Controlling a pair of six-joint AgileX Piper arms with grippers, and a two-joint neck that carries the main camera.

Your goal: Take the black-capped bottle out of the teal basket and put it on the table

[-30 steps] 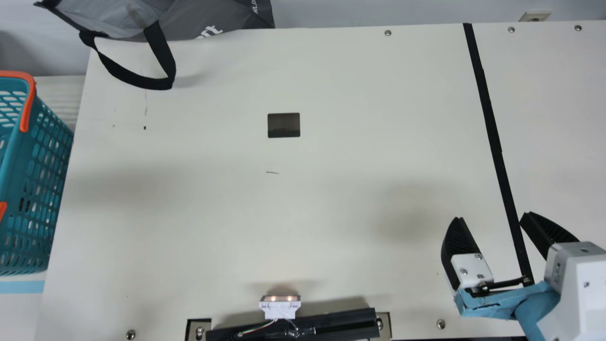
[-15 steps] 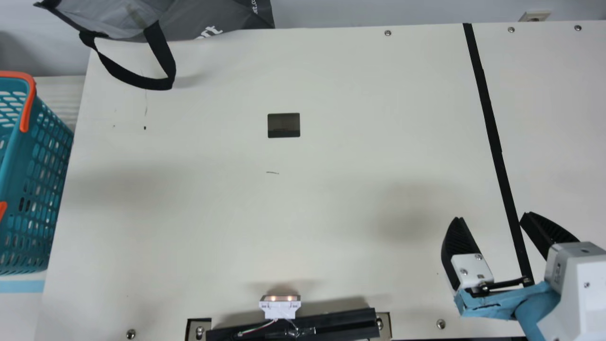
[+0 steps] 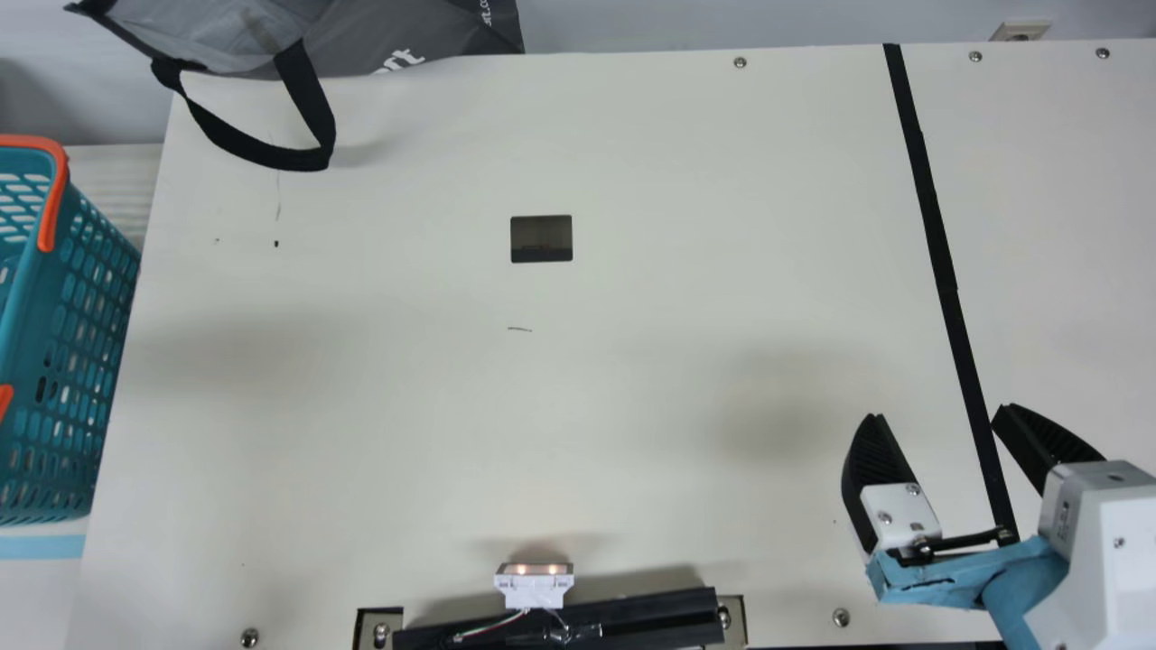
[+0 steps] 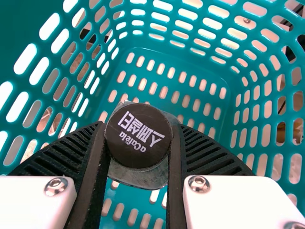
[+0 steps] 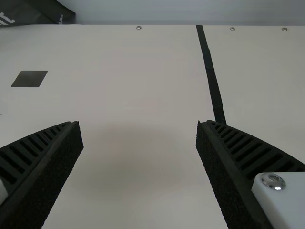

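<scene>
Main view: one teal basket (image 3: 36,298), at the left edge; one grey bag (image 3: 226,41); one cream table (image 3: 632,361); one right gripper (image 3: 938,414), spread, holding nothing.

Left wrist view: one black-capped bottle (image 4: 138,152), inside the basket, clenched at its top end by one left gripper (image 4: 138,126). Step, as judged: grasp made; next, a straight lift past the rim, then tableward.

Right wrist view: two ribbed fingers, apart; one black tape strip (image 5: 209,71).

The table (image 3: 632,361) is viewed steeply downward from the neck. The teal basket (image 3: 34,298), shared with that view, is looked into closely from above at the left wrist. From the right wrist, nearer the table, the wall (image 3: 677,23) is faced aslant; the black strip (image 3: 936,232) is shared with the main view.
</scene>
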